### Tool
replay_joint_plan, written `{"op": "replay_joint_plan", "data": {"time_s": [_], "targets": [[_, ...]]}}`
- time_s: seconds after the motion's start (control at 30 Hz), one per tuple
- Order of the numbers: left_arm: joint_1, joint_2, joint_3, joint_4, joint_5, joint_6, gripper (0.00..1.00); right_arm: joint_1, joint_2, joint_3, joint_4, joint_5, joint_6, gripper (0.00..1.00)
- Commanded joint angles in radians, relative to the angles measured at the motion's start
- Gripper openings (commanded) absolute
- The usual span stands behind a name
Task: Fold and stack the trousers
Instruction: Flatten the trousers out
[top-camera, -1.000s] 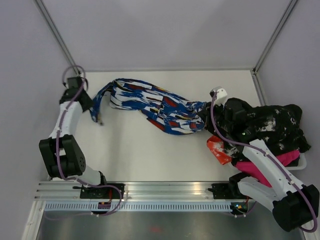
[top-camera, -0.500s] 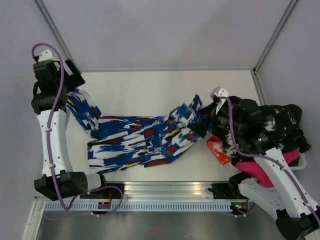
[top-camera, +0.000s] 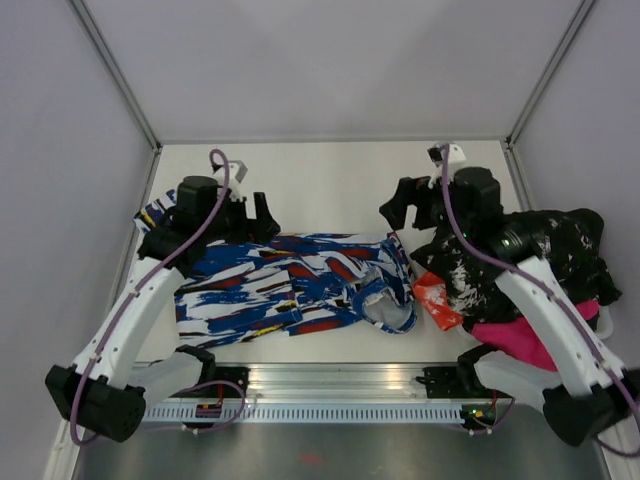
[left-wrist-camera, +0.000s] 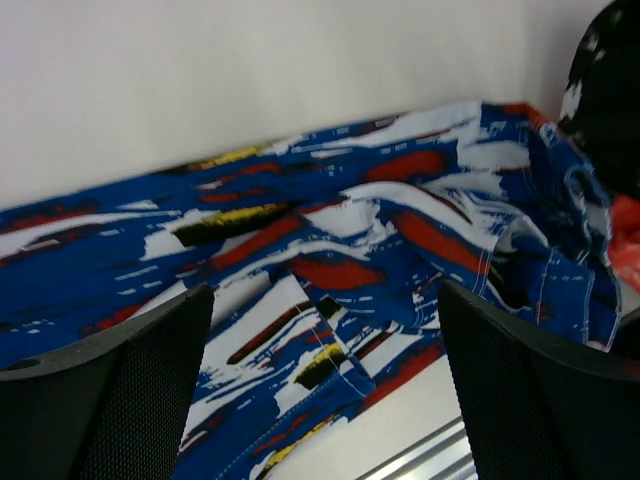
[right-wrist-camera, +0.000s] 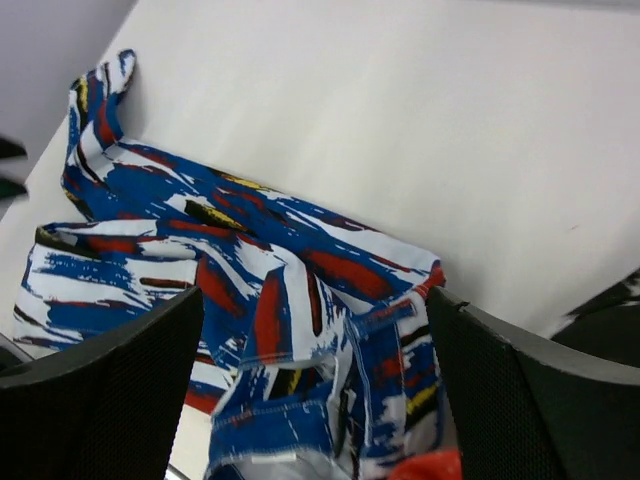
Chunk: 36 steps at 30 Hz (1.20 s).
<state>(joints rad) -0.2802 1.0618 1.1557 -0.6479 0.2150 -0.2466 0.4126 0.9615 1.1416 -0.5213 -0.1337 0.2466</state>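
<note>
**Change noted.** A second ago both claws were clamped on the trousers (top-camera: 290, 290), which hung bunched between them over the far half of the desk (top-camera: 330, 175). Half a second ago the garment was being swung out and lowered. It now lies released on the desk, lengthwise from left to right.

**Claws.** The left claw (top-camera: 265, 218) and the right claw (top-camera: 395, 208) have both let go. Each stands with its jaws spread wide and holds nothing. They hover over the far edge of the garment, one towards each end. Both wrist views show clear space between the fingers, with the cloth lying below.

**Trousers.** They occupy the near-left and centre of the desk. The waistband is at the right end, partly turned open, just beside a red-orange item (top-camera: 435, 300); contact between the two cannot be confirmed. The legs run left, lying partly over one another and wrinkled. One cuff end curls up at the far left by the left arm.

**Assessment.** The spreading step appears incomplete. No fold has yet been made, and nothing has been stacked. The creases and the open waistband may need smoothing before a clean fold is possible.

**Surface and room.** The desk is a pale, matt surface. A heap of dark speckled clothing (top-camera: 540, 250) sits at its right side over a pink garment (top-camera: 520, 335). A metal rail (top-camera: 330, 385) runs along the near edge. Plain grey walls enclose the cell, with slim frame struts (top-camera: 110, 70) at the corners.
</note>
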Motion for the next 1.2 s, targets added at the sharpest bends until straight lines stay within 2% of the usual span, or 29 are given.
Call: {"op": "replay_joint_plan", "data": {"time_s": [0.0,0.13,0.3,0.63,0.83,1.03,1.07,1.13,1.17], "targets": [[-0.074,0.039,-0.103,0.079,-0.015,-0.057,0.97,0.002,0.256,0.014,-0.032,0.045,0.166,0.98],[-0.112,0.075,-0.171,0.105,-0.115,-0.068,0.97,0.003,0.293,-0.068,0.007,0.108,0.215,0.96],[-0.162,0.156,-0.189,0.099,-0.161,-0.037,0.95,0.008,0.252,-0.141,-0.037,0.152,0.163,0.93],[-0.178,0.188,-0.338,0.157,-0.210,-0.097,0.95,0.037,0.286,-0.166,-0.031,0.120,0.146,0.87],[-0.185,0.222,-0.320,0.111,-0.281,-0.123,0.93,0.097,0.332,-0.154,-0.002,0.128,0.166,0.87],[-0.259,0.273,-0.315,0.128,-0.356,-0.125,0.92,0.103,0.413,-0.152,0.004,0.226,0.181,0.70],[-0.273,0.286,-0.312,0.131,-0.365,-0.132,0.92,0.101,0.431,-0.152,0.010,0.230,0.175,0.59],[-0.324,0.332,-0.303,0.142,-0.406,-0.148,0.92,0.101,0.444,-0.151,0.020,0.246,0.169,0.46],[-0.339,0.351,-0.300,0.146,-0.420,-0.164,0.92,0.103,0.450,-0.149,0.023,0.258,0.169,0.32]]}}
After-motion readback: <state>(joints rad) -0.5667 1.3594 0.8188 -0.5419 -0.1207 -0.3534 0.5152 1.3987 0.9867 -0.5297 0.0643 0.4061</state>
